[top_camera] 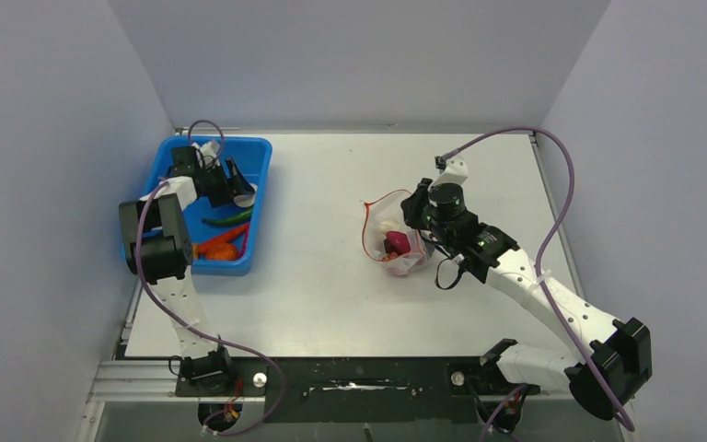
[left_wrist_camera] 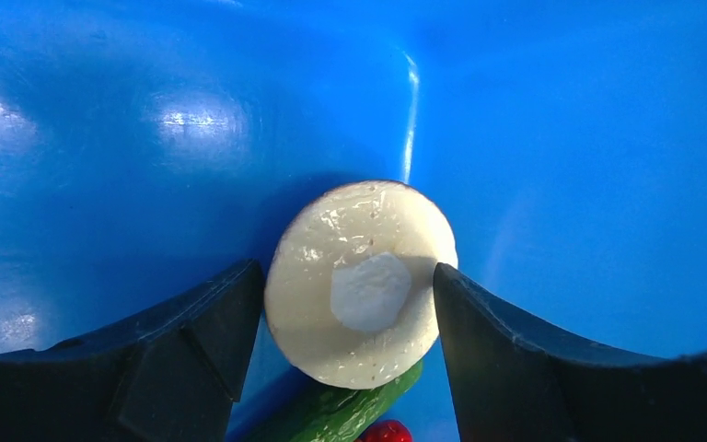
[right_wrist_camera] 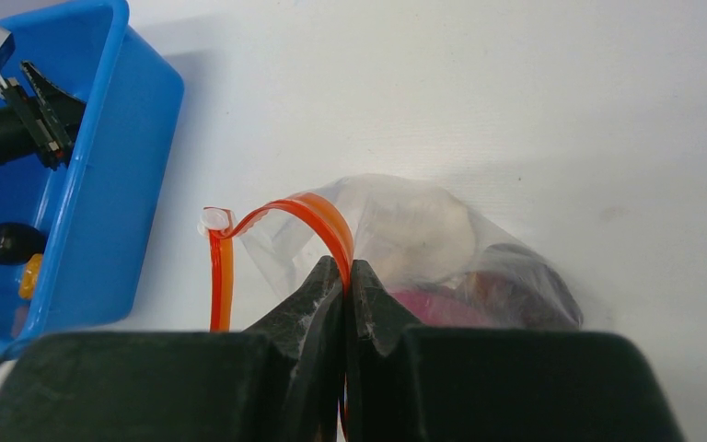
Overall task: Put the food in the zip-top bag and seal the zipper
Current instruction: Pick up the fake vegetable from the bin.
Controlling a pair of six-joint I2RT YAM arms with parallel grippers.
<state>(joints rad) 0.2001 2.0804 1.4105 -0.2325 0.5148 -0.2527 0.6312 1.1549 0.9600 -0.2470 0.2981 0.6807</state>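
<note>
My left claw [left_wrist_camera: 345, 281] is down inside the blue bin [left_wrist_camera: 562, 138] at the far left of the table, and it is closing around a white round piece [left_wrist_camera: 368, 230] of the food. The disc stands on edge between my two dark fingers [left_wrist_camera: 193, 341], with one on each side and its pale flat face turned toward my wrist camera, close to a corner of the bin. Just beneath the disc lies a green piece [left_wrist_camera: 336, 414], and a small red bit [left_wrist_camera: 387, 431] peeps out under that at the bottom edge. Seen from above, an orange piece [top_camera: 219, 249] lies in the near end of the same bin, closer to my base than the claw is. My right claw [right_wrist_camera: 345, 272] is well apart from all that, out in the middle of the white table [top_camera: 331, 304], clamped tight on the zip-top bag [right_wrist_camera: 506, 267]. Its fingertips are pressed together with the film of the bag's mouth pinched between them. The zipper [right_wrist_camera: 285, 207] arches up out of the pinch, curls over to the left and runs down the open edge. The bag rests on the table and bulges just beyond my fingertips and to their right, and from above its mouth gapes toward the bin's side. Inside it a whitish piece [right_wrist_camera: 423, 235] sits right behind the pinch, and a pink-purple piece [right_wrist_camera: 433, 308] sits lower, close against my right finger. Something dark lies beside that, too blurred by the plastic for me to name.
</note>
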